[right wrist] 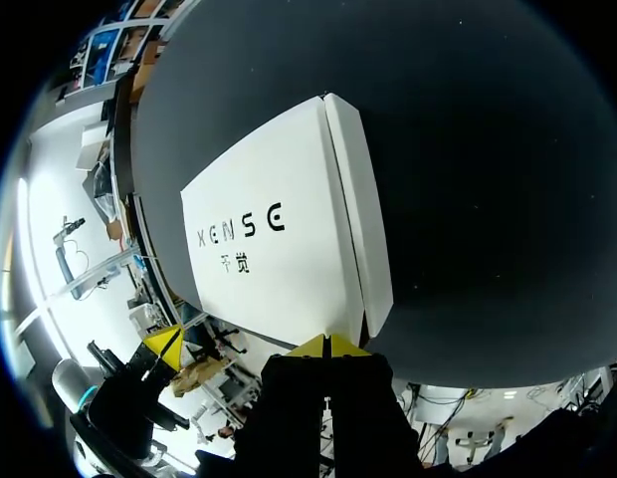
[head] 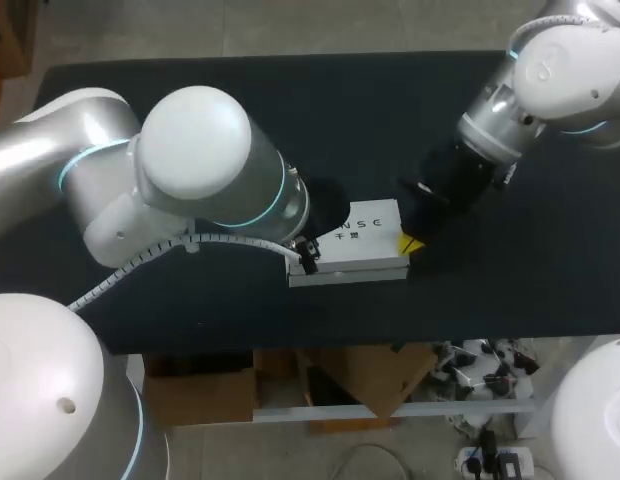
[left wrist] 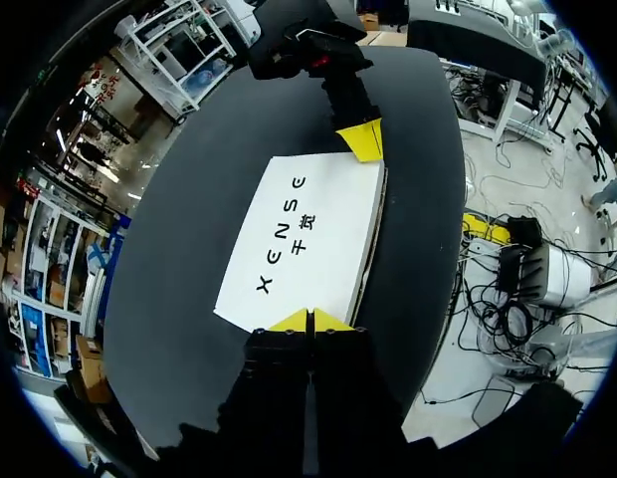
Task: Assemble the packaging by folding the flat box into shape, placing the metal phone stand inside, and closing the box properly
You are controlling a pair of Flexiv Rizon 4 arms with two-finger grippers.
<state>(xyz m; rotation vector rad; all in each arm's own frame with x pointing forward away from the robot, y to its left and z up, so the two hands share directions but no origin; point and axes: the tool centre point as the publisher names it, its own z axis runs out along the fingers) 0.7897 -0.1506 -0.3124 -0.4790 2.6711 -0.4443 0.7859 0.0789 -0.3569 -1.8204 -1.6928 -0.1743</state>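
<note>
Box: The white box lies closed and flat on the table. Its broad top face is up and carries dark print.
Box position: It sits around the middle of the table's width, near the front edge, with its long sides running left to right in the head view.
Box side wall: A long, narrow side wall faces the table's front edge. A thin seam separates it from the top face.
Left gripper: The left gripper is at the box's left short end. Its two yellow tips are clenched together with nothing between them. They sit right at the rim of the top face. Whether they press on the box cannot be told.
Right gripper: The right gripper is at the opposite short end. Its yellow tips are also pinched together on nothing, right at the corner where the top face meets the side wall.
Grippers to each other: The two face one another along the box's length, with the box lying between them.
Left arm: The left arm comes in from the head view's left side. Its wrist covers much of its own gripper there.
Right arm: The right arm comes in from the far right corner and slants down to the box.
Table: The table is black.
</note>
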